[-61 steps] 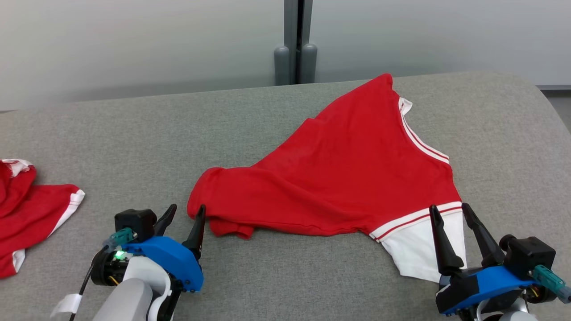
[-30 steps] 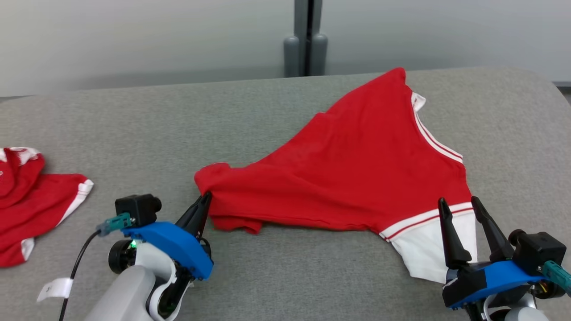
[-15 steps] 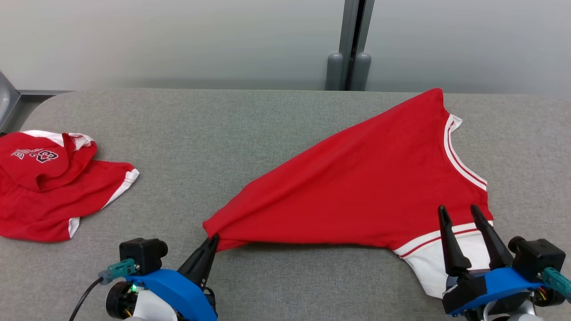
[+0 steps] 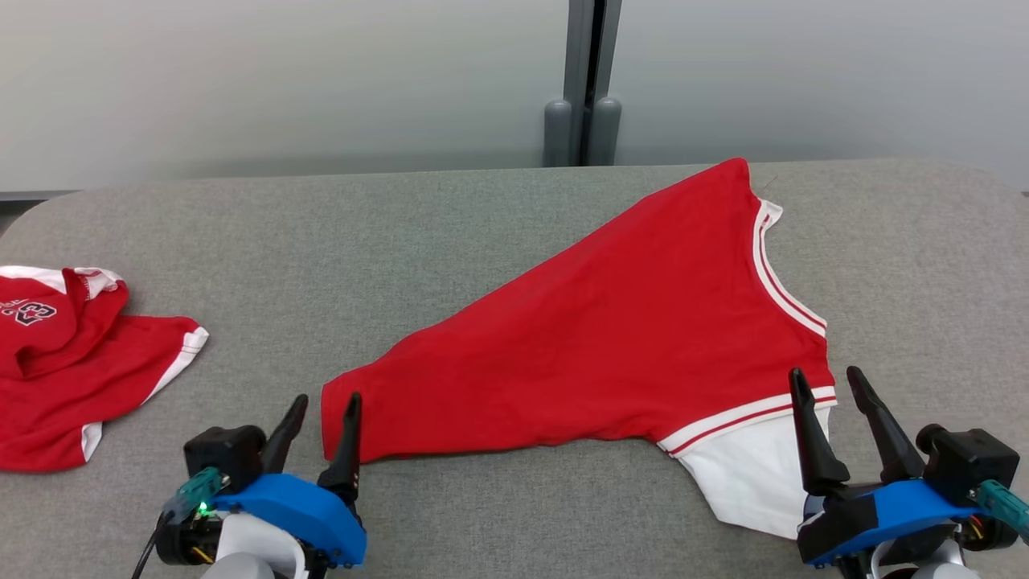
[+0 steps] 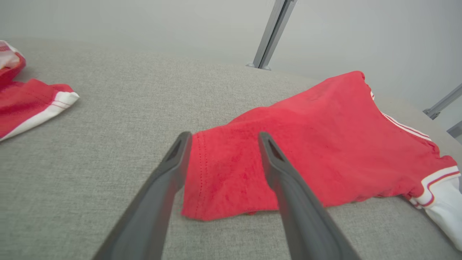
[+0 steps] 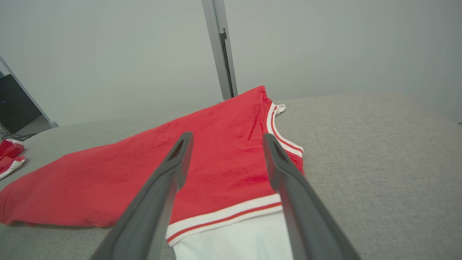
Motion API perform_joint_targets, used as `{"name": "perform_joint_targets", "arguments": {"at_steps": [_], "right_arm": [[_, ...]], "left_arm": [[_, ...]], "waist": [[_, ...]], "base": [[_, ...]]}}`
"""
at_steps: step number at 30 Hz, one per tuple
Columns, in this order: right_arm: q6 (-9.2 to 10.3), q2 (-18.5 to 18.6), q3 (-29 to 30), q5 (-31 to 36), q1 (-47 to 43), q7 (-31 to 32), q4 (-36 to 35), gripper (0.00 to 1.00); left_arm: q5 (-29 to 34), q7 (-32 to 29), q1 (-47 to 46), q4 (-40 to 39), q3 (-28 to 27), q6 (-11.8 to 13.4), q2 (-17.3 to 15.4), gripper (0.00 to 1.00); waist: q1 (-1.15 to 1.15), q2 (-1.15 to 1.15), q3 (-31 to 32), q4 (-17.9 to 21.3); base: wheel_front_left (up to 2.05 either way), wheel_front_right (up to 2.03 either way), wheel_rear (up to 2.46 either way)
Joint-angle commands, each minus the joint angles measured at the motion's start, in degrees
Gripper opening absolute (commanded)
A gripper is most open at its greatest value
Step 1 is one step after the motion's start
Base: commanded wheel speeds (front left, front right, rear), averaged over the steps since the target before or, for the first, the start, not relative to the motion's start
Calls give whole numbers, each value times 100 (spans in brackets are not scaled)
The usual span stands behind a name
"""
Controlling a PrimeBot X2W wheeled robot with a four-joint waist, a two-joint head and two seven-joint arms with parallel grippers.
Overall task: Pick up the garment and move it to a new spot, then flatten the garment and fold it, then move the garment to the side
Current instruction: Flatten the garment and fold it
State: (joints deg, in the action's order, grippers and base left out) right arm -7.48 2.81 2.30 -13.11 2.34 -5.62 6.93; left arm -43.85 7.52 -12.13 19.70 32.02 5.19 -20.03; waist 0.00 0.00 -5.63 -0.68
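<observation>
Red with white trim, the garment (image 4: 611, 346) lies spread over the centre and right of the grey table (image 4: 402, 241) in the head view. The left tool (image 4: 326, 399) at lower left and the right tool (image 4: 825, 374) at lower right both gape wide, empty. In the left wrist view its red corner shows between the fingers (image 5: 173, 169). In the right wrist view its striped band does.

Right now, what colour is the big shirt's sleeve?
White sleeve, with red-white stripes; right wrist view shows it best.

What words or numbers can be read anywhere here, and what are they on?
White print on the crumpled red garment, far left: upside down and creased, perhaps two characters; too small to read for sure.
Spread red garment: no lettering shows on it.
Nothing else legible.
</observation>
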Motion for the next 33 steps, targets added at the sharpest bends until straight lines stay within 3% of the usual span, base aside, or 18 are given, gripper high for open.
{"name": "perform_joint_targets", "arguments": {"at_steps": [1,8,20,33], "right_arm": [[-3,15,30,15,-26,-25,-11,100],[-3,16,199,11,-150,-24,-21,100],[-2,17,481,106,-448,-25,-39,100],[-3,16,555,90,-646,-20,61,100]], "left_arm": [[4,192,64,31,-82,12,8,100],[290,734,294,-81,-367,0,22,100],[1726,773,1159,-992,-1414,-108,334,100],[2210,774,1710,-1063,-1935,-315,634,100]], "waist": [[0,0,31,27],[0,0,201,-29],[0,0,556,-89],[0,0,710,-159]], "base": [[0,0,0],[0,0,0],[0,0,0],[0,0,0]]}}
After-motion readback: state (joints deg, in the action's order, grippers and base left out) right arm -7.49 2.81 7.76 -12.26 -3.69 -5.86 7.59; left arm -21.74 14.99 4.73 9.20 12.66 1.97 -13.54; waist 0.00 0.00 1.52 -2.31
